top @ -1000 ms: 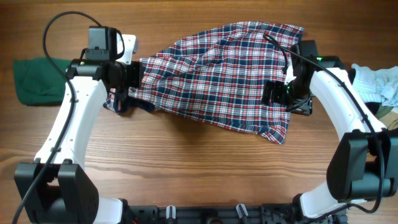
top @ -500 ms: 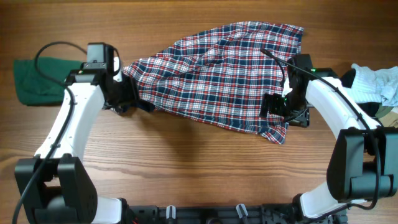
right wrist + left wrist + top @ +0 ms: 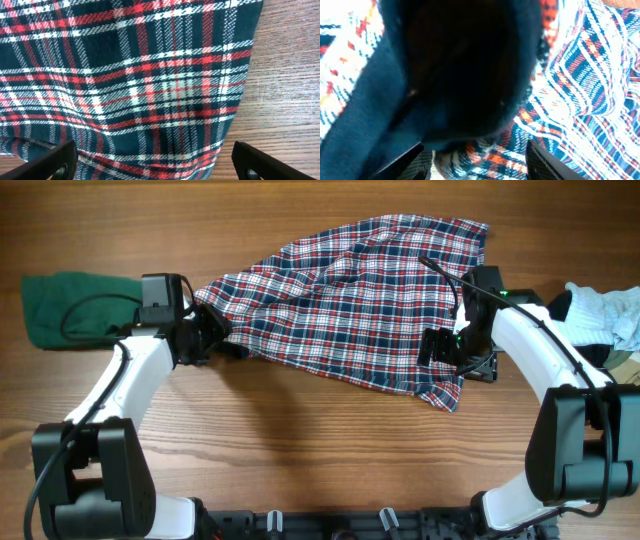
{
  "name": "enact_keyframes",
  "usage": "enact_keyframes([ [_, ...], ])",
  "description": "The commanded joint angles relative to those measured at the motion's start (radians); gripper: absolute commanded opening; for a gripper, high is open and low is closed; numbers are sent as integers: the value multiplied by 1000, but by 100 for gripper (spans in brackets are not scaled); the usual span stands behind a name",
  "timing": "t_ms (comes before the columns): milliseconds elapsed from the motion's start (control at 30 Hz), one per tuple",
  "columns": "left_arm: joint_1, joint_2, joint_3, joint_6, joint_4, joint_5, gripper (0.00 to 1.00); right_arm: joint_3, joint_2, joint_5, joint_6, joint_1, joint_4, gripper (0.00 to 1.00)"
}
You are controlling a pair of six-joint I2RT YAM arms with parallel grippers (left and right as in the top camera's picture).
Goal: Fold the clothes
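We see the plaid garment (image 3: pixel 350 300) spread on the worktop (image 3: pixel 300 440) between both arms. The right gripper (image 3: pixel 440 346) hangs over its right hem with its fingers wide apart, and bare wood lies beyond. The left gripper (image 3: pixel 206 336) is buried in the navy-trimmed left edge, so we cannot tell its grip. A green cloth (image 3: pixel 65 305) lies to its left.

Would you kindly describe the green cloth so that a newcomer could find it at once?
On the wooden table, a plaid garment lies spread across the middle. Follow it to the left gripper at its corner; beyond, at the table's left end, lies the green cloth. It alone is plain dark green, while the clothes at the right end are pale.
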Motion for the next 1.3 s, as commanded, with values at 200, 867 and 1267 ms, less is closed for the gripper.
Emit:
enact_keyframes([
  [200, -42, 74, -10, -159, 29, -3, 45, -5, -12, 18, 19, -4, 21, 99],
  [867, -59, -181, 29, 9, -32, -133, 4, -24, -21, 61, -116, 200, 56, 88],
  [1267, -59, -181, 29, 61, -33, -149, 4, -29, -148, 260, -141, 589, 27, 77],
])
